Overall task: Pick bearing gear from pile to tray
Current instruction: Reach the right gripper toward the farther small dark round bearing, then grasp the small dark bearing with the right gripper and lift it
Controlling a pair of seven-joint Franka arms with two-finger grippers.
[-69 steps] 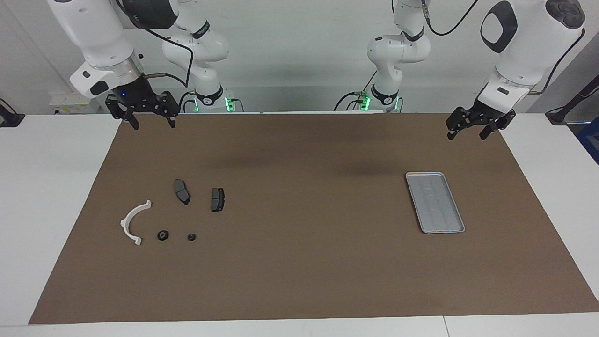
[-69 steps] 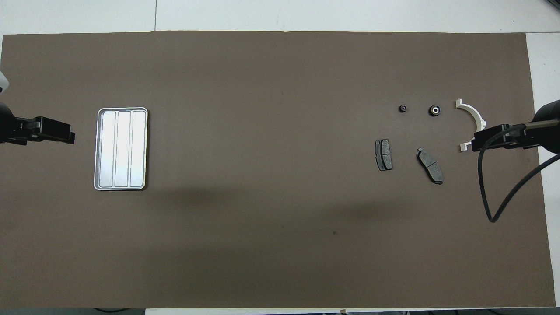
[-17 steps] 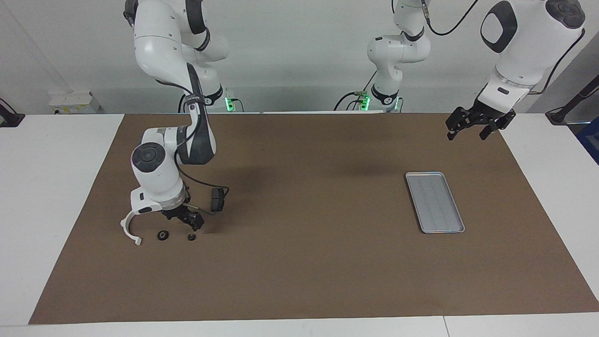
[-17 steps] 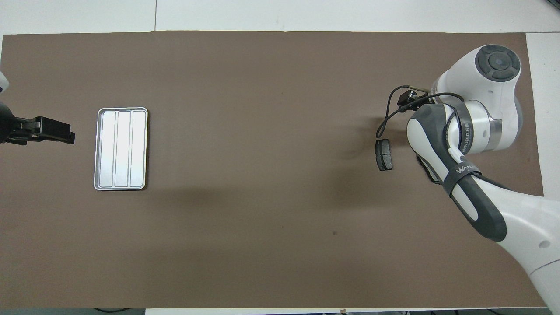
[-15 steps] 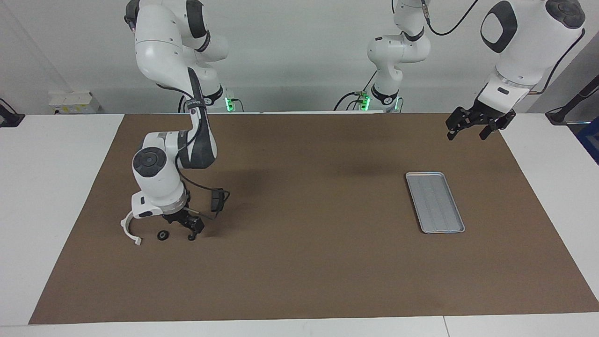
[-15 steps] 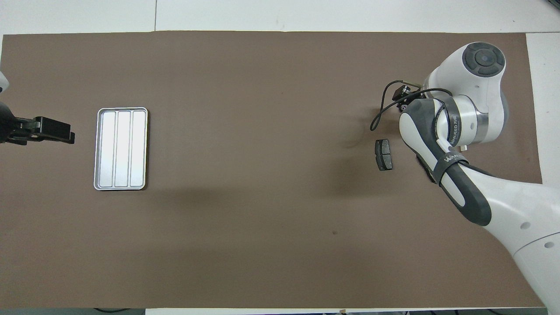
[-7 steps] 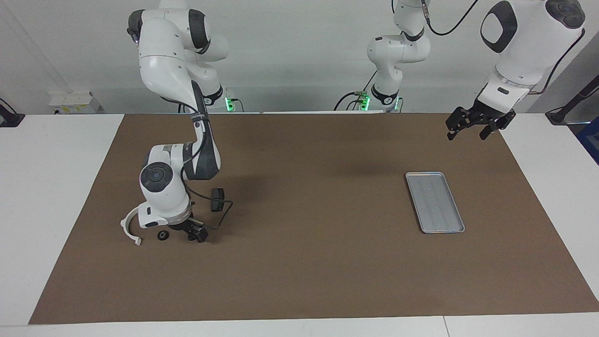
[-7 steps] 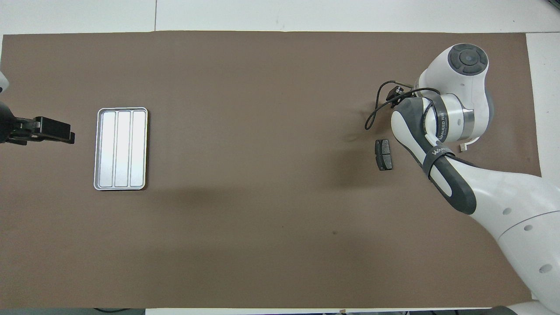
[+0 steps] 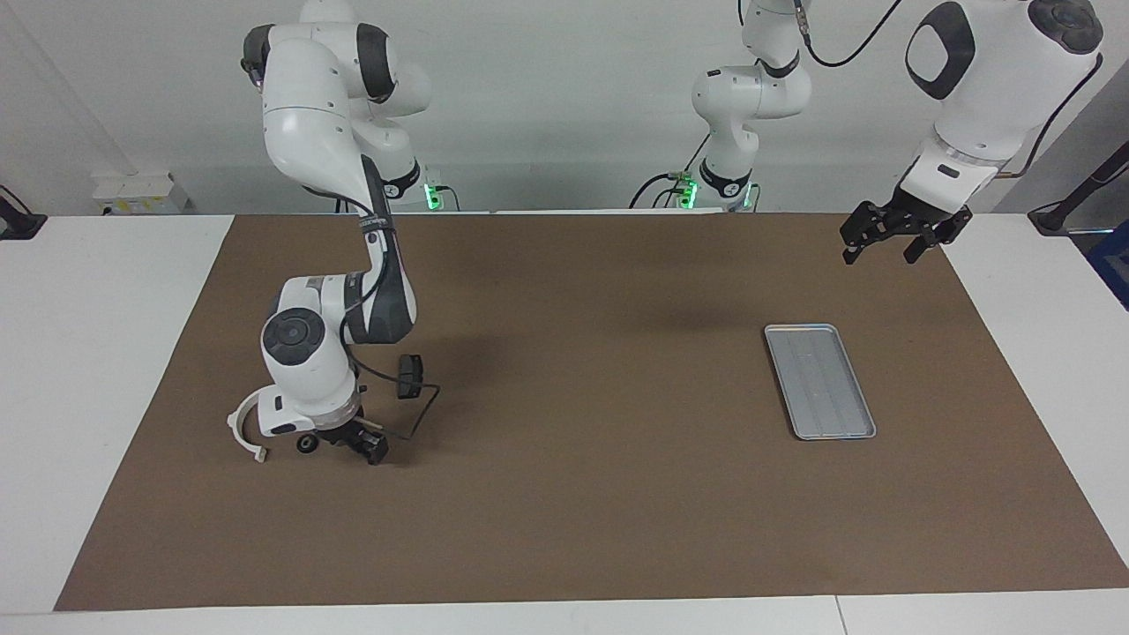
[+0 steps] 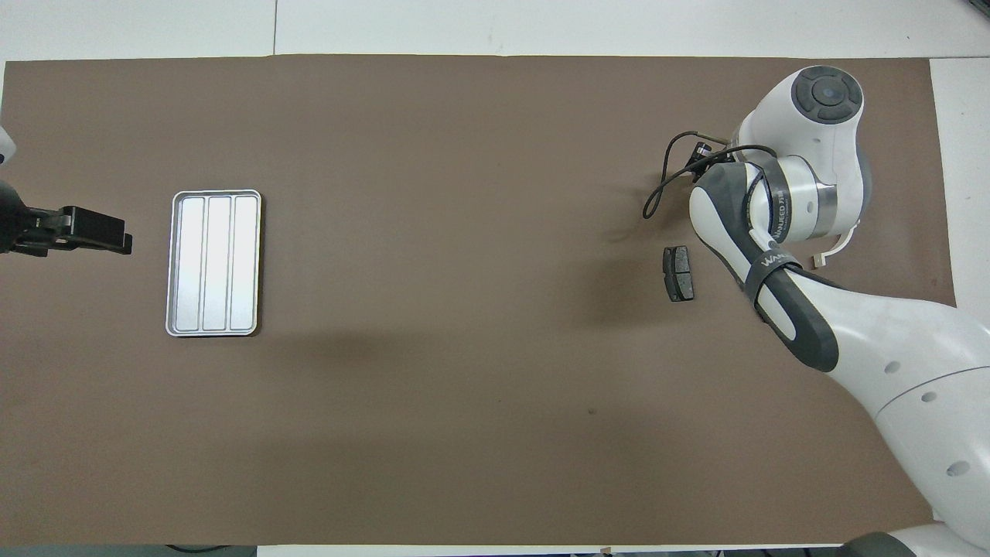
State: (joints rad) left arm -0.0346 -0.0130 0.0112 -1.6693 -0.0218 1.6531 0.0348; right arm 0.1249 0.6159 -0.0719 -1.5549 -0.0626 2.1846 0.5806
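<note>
Two grippers show. Right gripper [image 9: 357, 444] is down at the pile, beside the arc [image 9: 244, 425], over a small gear; its grip cannot be read. Left gripper [image 9: 893, 236] waits open near the tray [image 9: 819, 380]. Step: grasping. Next: lift, carry to tray.

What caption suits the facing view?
Right end effector down among small parts beside a white arc; the tray waits.

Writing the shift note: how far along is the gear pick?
Done: nothing; the tray is empty. In hand: the right gripper is down at the pile's small black pieces, beside one round piece; no grip visible yet. To do: lift, carry to tray. The left gripper waits open over the mat.
</note>
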